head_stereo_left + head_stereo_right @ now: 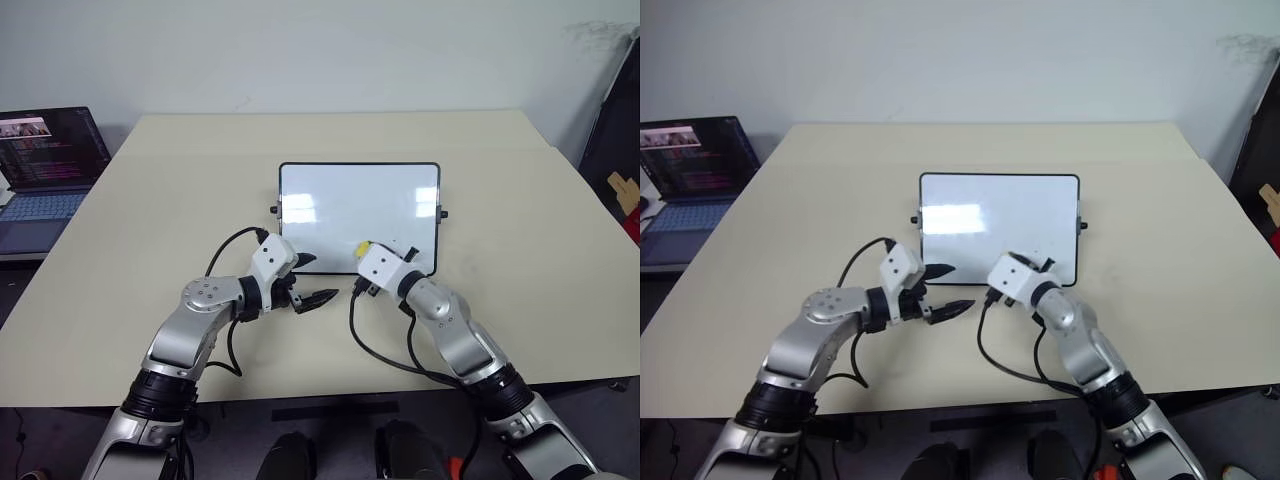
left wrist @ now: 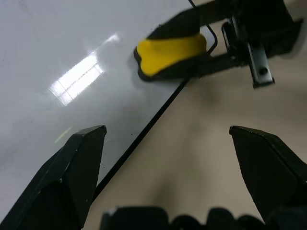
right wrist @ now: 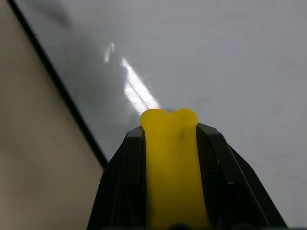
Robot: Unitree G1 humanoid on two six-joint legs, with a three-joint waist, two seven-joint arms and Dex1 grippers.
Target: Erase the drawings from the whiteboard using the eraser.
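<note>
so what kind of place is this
Probably an office or lab room: a plain beige table against a bare white wall, with an open laptop on a side desk and a small whiteboard.

Whiteboard (image 1: 350, 205) glossy white, window glare streak near its left edge – thin black frame. Eraser (image 3: 170, 163) smooth matt yellow, plastic-looking. Table (image 1: 150, 220) around whiteboard – matt beige. Gripper fingers (image 2: 72, 167) matt black.

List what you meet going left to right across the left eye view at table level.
laptop → left gripper → yellow eraser held in the right gripper → right edge of the whiteboard → bare table
</note>
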